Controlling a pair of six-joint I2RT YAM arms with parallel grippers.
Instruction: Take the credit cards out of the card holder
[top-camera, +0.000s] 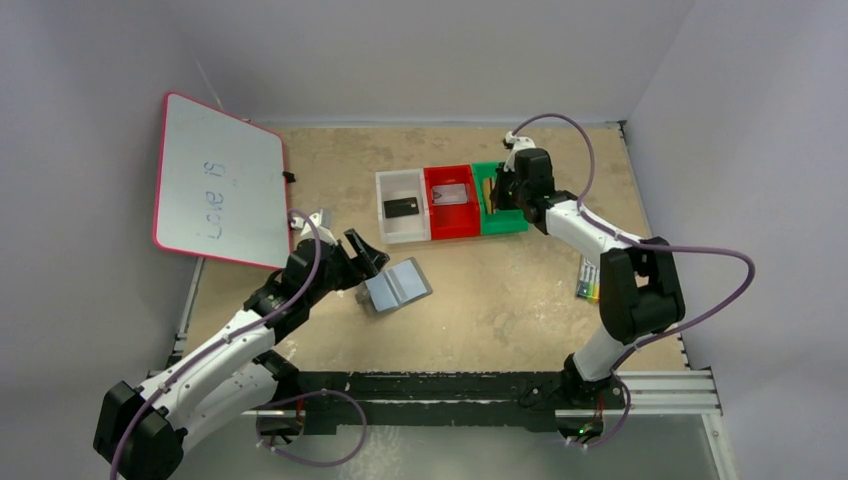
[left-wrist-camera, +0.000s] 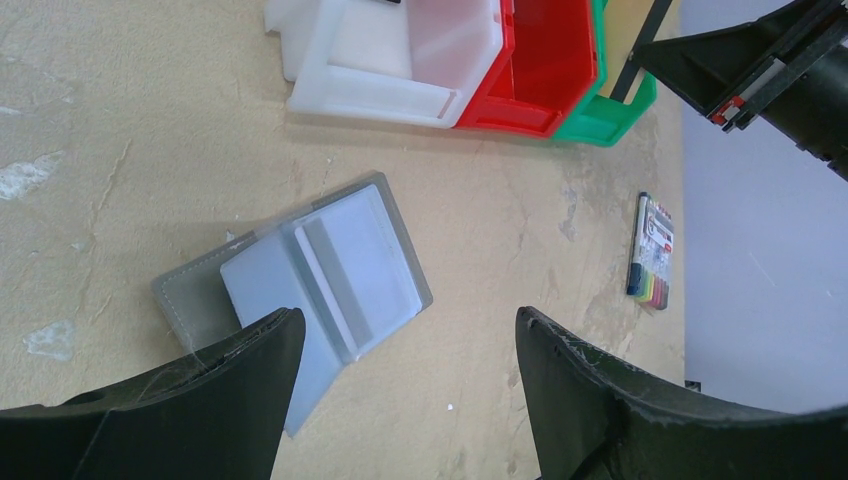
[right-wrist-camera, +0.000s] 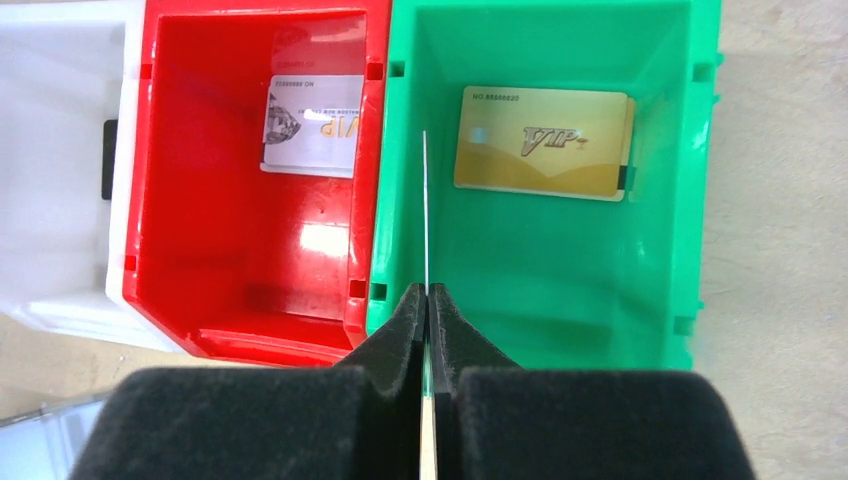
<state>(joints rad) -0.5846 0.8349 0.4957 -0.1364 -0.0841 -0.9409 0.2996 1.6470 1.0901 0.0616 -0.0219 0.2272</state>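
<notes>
The grey card holder (top-camera: 398, 286) lies open on the table, its bluish pockets up; it also shows in the left wrist view (left-wrist-camera: 330, 270). My left gripper (top-camera: 365, 255) is open and empty just left of and above it (left-wrist-camera: 408, 320). My right gripper (top-camera: 497, 190) is shut on a thin card (right-wrist-camera: 425, 200), seen edge-on, above the green tray (right-wrist-camera: 700, 200) by its left wall. A gold card (right-wrist-camera: 543, 143) lies in the green tray. A silvery card (right-wrist-camera: 312, 125) lies in the red tray (right-wrist-camera: 250, 270). A black card (top-camera: 400, 208) lies in the white tray (top-camera: 400, 232).
The three trays stand side by side at the back middle. A whiteboard (top-camera: 218, 180) leans at the back left. A multicoloured marker pack (top-camera: 588, 280) lies on the table at the right, beside my right arm; it also shows in the left wrist view (left-wrist-camera: 652, 252).
</notes>
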